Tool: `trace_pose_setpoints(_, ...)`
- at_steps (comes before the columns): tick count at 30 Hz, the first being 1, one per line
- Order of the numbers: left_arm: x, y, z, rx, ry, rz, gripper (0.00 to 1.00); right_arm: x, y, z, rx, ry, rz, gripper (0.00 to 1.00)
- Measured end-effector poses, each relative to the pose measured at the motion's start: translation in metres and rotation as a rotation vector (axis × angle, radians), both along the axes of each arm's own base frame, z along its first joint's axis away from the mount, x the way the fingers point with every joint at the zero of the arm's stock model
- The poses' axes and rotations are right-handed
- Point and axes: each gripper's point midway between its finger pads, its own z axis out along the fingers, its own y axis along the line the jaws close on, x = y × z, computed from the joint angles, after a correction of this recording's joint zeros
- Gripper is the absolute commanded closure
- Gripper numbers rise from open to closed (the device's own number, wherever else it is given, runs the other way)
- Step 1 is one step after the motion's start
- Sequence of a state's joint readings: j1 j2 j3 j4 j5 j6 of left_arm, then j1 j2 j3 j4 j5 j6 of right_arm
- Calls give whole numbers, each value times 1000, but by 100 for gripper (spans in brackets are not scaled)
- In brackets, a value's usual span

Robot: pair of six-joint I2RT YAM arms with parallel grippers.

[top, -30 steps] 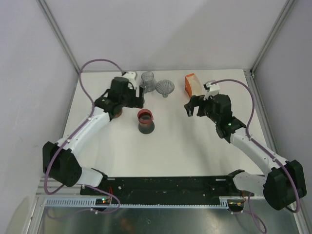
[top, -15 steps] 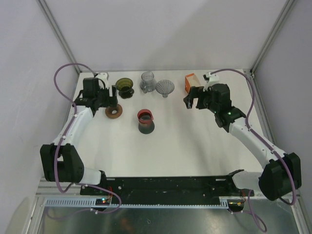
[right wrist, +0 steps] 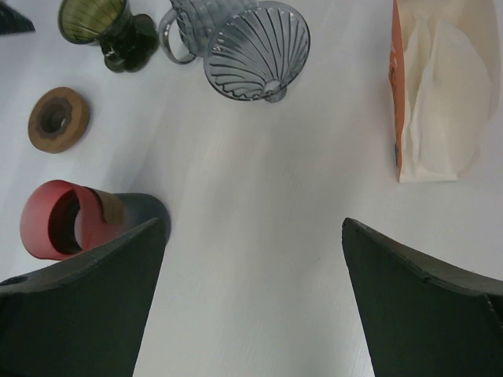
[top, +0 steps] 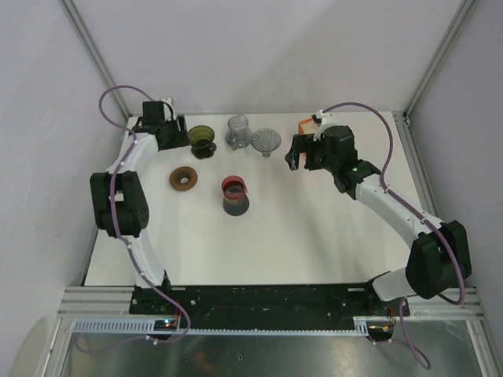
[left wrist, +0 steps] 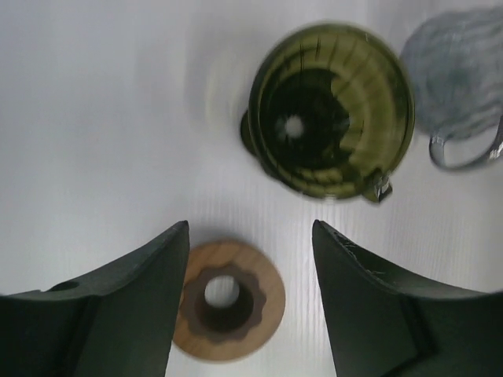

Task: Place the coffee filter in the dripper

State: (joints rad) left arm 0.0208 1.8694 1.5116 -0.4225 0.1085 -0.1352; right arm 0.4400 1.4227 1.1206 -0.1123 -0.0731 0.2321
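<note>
Right wrist shows white filters (right wrist: 449, 86) in orange box (right wrist: 395, 102).

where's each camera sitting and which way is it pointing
Top external: above and behind the bases, looking down on the table; left arm and right arm both show.
Left wrist: on the left arm, facing down past the open left gripper at the green dripper and wooden ring.
Right wrist: on the right arm, looking down past the open right gripper at the filter box, grey ribbed dripper and red dripper.
Shared: both wrist views catch the green dripper and wooden ring.
</note>
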Motion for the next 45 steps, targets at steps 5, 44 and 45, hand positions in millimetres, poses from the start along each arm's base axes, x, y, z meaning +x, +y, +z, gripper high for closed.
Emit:
trace_pose_setpoints(5, 41, 1, -7, -18, -16, 28, 35, -4, -6, -12, -44, 33, -3, 1)
trace_pose_setpoints(44, 23, -37, 22, -265, -2, 49, 100, -43, 39, -4, -186, -58, 166, 1)
trace_pose_setpoints(45, 17, -40, 40, -284, -31, 41, 100, -48, 46, 3, -184, -86, 190, 1)
